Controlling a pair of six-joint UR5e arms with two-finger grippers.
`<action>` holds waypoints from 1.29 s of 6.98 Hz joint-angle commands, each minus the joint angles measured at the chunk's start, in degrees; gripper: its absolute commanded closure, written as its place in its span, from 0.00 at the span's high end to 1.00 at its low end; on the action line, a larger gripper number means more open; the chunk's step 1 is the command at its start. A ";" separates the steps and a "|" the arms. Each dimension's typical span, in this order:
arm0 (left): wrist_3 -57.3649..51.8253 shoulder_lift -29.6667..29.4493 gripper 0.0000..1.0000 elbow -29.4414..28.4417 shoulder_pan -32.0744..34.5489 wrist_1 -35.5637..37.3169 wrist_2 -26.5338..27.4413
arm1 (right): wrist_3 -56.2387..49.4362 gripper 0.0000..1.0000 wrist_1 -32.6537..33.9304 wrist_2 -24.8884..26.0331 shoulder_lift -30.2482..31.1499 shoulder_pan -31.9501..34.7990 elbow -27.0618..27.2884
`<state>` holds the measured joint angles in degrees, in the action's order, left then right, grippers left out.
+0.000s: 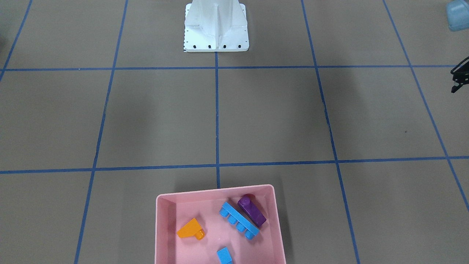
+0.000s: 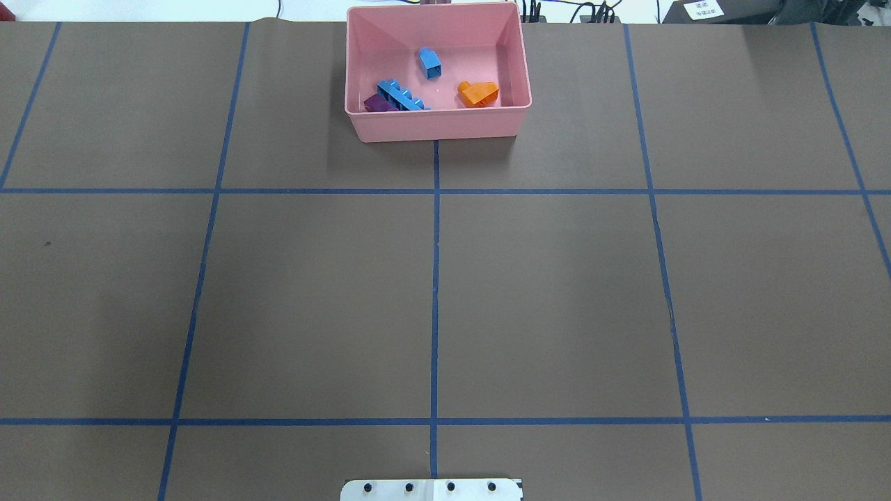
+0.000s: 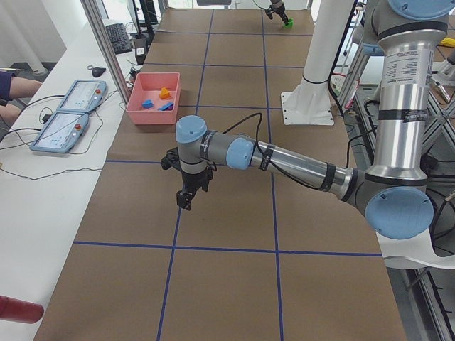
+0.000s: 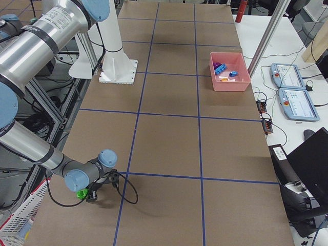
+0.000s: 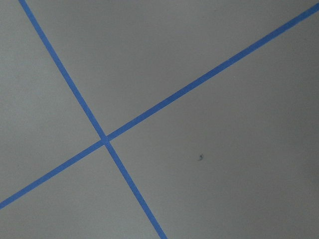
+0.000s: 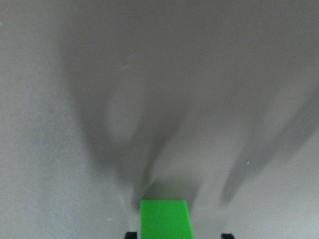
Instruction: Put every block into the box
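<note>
The pink box (image 1: 161, 220) holds the orange sloped block (image 1: 190, 228), the long blue block (image 1: 239, 220), the purple block (image 1: 252, 210) and the small blue block (image 1: 224, 255). It also shows at the table's far edge in the overhead view (image 2: 435, 125). The green block (image 6: 164, 219) sits between my right gripper's (image 6: 178, 235) dark fingertips, low over the table at the far right end (image 4: 81, 193). My left gripper (image 3: 186, 199) hangs above bare table, far from the box. Only part of it shows at the front view's edge (image 1: 460, 77), so I cannot tell its state.
The white metal base (image 1: 216, 27) stands at the robot's side of the table. Blue tape lines (image 2: 435, 278) grid the brown surface. Operator tablets (image 3: 67, 114) and cables lie on the side bench beyond the box.
</note>
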<state>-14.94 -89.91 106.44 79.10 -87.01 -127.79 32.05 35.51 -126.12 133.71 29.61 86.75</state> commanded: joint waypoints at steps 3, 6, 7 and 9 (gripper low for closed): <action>0.00 0.00 1.00 0.00 0.00 0.00 0.00 | 0.82 0.00 -3.41 0.17 0.06 -3.51 0.00; 0.00 0.09 1.00 -0.09 0.00 0.09 0.00 | 0.91 0.00 -9.55 0.26 1.98 -3.34 0.00; 0.08 0.09 1.00 -0.09 0.00 0.09 -0.09 | 0.91 0.00 -14.54 1.05 4.78 -3.16 0.00; 0.43 0.26 1.00 -0.09 0.00 0.09 -0.18 | 1.96 0.00 -19.77 2.20 7.09 3.20 0.52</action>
<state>-14.70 -89.76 106.35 79.10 -86.92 -127.89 33.47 18.59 -124.38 139.58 28.43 86.87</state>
